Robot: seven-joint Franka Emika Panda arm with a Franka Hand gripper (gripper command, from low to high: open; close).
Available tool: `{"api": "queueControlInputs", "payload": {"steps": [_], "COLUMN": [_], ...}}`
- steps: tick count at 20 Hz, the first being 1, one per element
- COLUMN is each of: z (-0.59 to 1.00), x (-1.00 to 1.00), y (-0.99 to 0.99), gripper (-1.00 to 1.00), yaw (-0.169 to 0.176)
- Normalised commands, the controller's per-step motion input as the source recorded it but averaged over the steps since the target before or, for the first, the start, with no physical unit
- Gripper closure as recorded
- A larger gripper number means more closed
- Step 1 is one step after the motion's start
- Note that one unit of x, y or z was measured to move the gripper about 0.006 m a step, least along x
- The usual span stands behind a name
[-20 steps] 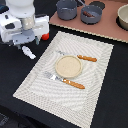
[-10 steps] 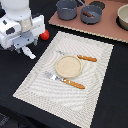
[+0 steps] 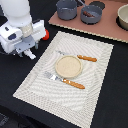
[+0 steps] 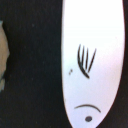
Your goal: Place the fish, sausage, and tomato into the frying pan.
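Jaws are open: in the exterior view the gripper [image 3: 27,51] points down over the black table [image 3: 107,95], just off the corner of the striped mat [image 3: 95,70] on the exterior view's left, though its fingers are blurred there. The wrist view shows no fingers clearly either.

That view is filled by the fish [image 4: 92,60], a long white piece with black drawn marks, lying on the black surface very close to the camera. A pale edge [image 4: 3,55] shows at the side of that picture; what it is cannot be told. The fish shows in the exterior view as a small white piece just below the gripper.

The tomato [image 3: 46,34] sits on the table just behind the arm's white body, partly hidden by it, near the mat's far corner.

The pan [image 3: 91,17] stands on the brown board [image 3: 112,30], well apart from the gripper, with the pot [image 3: 66,9] beside it and a cream bowl [image 3: 123,16] farther along. A dark reddish piece, seemingly the sausage [image 3: 89,14], lies inside the pan.

On the mat, a tan plate [image 3: 67,66] rests between a knife [image 3: 80,57] and a fork [image 3: 65,80], both orange-handled.
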Motion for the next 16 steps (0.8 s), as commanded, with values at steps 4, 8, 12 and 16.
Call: {"api": "queueControlInputs", "payload": {"steps": [4,8,12,16], "z": [-0.12,-0.06,-0.01,0.4], "x": [-0.1,-0.09,-0.07,0.13], "y": [-0.07,-0.1,-0.2,-0.44], "gripper": [1.0,1.0,1.0,1.0], "yaw": [0.001,0.001,0.0,-0.017]}}
